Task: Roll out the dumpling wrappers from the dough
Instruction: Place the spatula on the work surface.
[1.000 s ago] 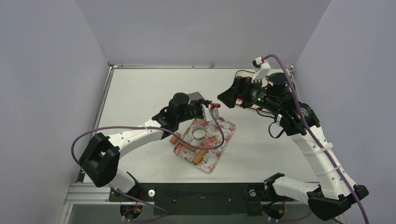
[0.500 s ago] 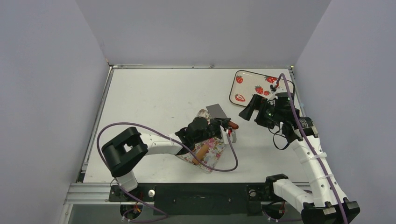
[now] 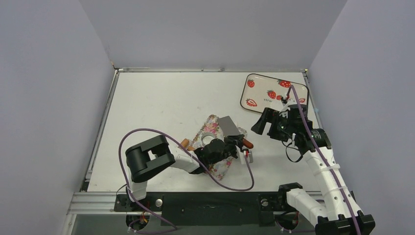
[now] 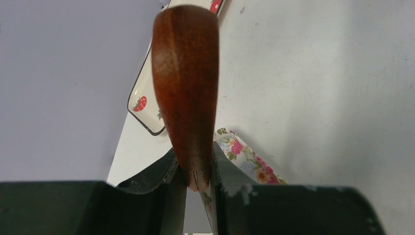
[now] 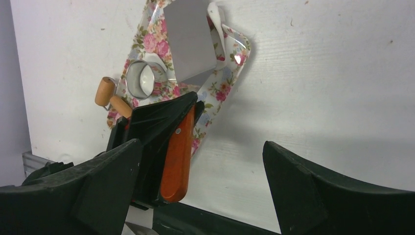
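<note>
My left gripper [image 3: 238, 145] is shut on the red-brown handle [image 4: 186, 93] of the spatula. It holds the handle at the right edge of the floral tray [image 3: 221, 166]. The spatula's grey blade [image 3: 230, 126] lies over the tray's far end and shows in the right wrist view [image 5: 191, 39]. The silver metal ring [image 5: 142, 78] sits on the tray, with a whitish surface inside it. I cannot tell whether that surface is dough. No dumpling wrappers are in view. My right gripper [image 3: 259, 123] is open and empty, just right of the spatula handle [image 5: 178, 152].
The brown wooden roller [image 5: 110, 95] lies at the floral tray's left edge [image 3: 185, 143]. A white strawberry-patterned tray [image 3: 274, 90] stands at the back right, behind the right arm. Grey walls close in the table on the left, back and right.
The left arm has folded in, bringing the spatula from the tray's far side to its right edge. The right arm has come down from the back toward the spatula handle. The floral tray has not shifted.
</note>
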`<move>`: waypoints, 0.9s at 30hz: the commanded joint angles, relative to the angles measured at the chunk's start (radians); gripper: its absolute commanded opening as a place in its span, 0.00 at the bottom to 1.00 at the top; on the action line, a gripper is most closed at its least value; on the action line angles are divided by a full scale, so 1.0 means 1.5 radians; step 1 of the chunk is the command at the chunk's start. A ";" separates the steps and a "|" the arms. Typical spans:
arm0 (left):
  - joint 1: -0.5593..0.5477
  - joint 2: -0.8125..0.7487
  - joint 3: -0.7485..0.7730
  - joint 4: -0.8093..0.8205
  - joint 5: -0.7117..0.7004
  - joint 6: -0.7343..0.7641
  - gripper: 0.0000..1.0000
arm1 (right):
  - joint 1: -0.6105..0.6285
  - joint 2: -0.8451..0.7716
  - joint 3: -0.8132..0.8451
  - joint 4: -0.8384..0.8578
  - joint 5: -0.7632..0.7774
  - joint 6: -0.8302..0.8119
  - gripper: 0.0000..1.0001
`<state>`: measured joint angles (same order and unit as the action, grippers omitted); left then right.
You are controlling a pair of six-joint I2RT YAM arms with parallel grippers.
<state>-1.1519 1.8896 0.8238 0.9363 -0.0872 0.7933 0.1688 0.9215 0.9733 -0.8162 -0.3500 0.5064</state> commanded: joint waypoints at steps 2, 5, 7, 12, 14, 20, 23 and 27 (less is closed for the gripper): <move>-0.027 -0.003 -0.031 0.039 -0.032 -0.030 0.12 | -0.005 0.003 -0.062 0.011 -0.004 -0.015 0.89; -0.042 -0.007 -0.041 0.022 -0.018 -0.043 0.21 | -0.005 0.006 -0.085 0.022 -0.005 -0.013 0.89; -0.048 -0.010 -0.042 0.002 -0.017 -0.057 0.24 | -0.005 0.006 -0.089 0.021 -0.004 -0.014 0.89; -0.054 -0.019 -0.037 -0.019 -0.012 -0.074 0.36 | -0.005 0.001 -0.092 0.023 -0.017 -0.019 0.89; -0.054 -0.036 -0.023 -0.049 -0.006 -0.079 0.38 | -0.005 0.001 -0.088 0.020 -0.028 -0.024 0.89; -0.051 -0.134 -0.015 -0.330 0.206 -0.076 0.43 | -0.005 0.014 -0.074 0.003 -0.045 -0.030 0.90; -0.047 -0.140 0.000 -0.428 0.252 -0.075 0.45 | -0.001 0.023 -0.078 0.003 -0.048 -0.022 0.90; -0.039 -0.137 0.026 -0.457 0.235 -0.072 0.48 | 0.008 0.018 -0.069 0.006 -0.046 -0.016 0.90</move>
<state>-1.2259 1.7073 0.8009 0.3943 0.1936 0.6914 0.1711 0.9520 0.8280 -0.8238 -0.4099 0.4797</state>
